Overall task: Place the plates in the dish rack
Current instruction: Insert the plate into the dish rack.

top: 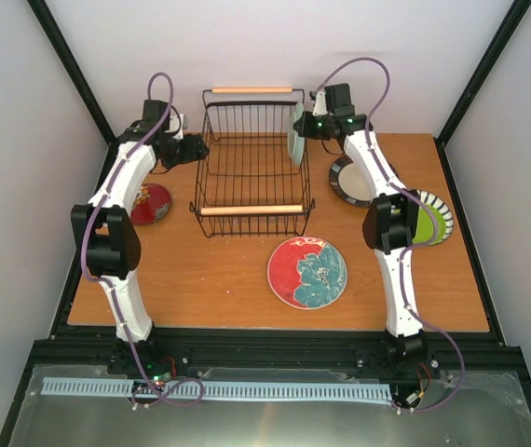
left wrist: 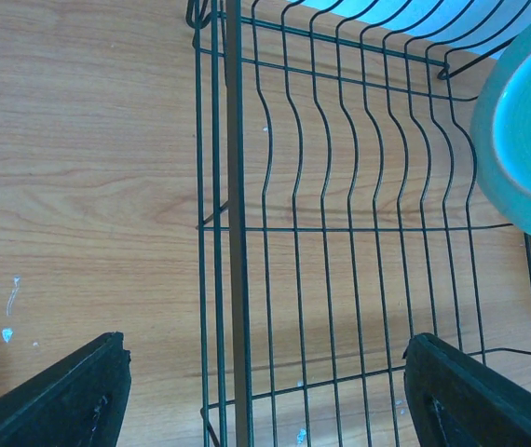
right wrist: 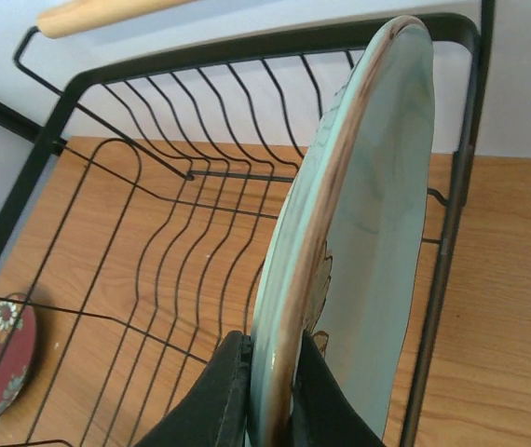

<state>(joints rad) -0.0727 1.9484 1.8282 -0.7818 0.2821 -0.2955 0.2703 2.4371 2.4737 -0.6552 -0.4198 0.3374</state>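
Clamped in our right fingers [right wrist: 219, 400], the mint plate [right wrist: 377, 242] is standing just inside the rack [top: 251, 210], our left fingers [left wrist: 70, 400] are gaping empty, and four plates [top: 307, 272] are lying outside, unloaded.

Reaches forward with left arm [top: 126, 182] and right arm [top: 370, 163], elbows bent; holds left jaws wide apart; pinches plate [right wrist: 377, 242] rim with right jaws.

Nothing legible anywhere: no lettering, label, brand, number or sign to be read on the plates [top: 307, 272], dish rack [top: 247, 163], arms [top: 126, 177] or desk [top: 210, 279].
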